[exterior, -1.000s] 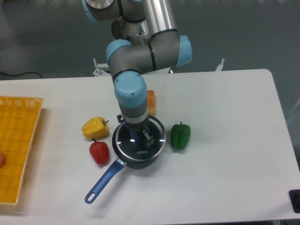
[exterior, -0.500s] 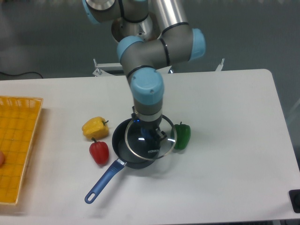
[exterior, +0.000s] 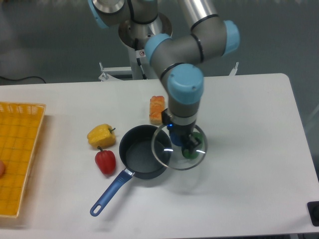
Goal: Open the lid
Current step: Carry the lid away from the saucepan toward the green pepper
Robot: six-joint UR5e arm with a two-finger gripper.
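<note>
Clear glossy glass lid (exterior: 175, 149) with metal rim; matt dark saucepan (exterior: 142, 158); smooth white table (exterior: 249, 164).

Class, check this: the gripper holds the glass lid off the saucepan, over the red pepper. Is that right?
Not quite. The fixed camera view shows the gripper holding the lid off the saucepan, but over the green pepper, seen through the glass. The red pepper lies on the saucepan's other side.
</note>
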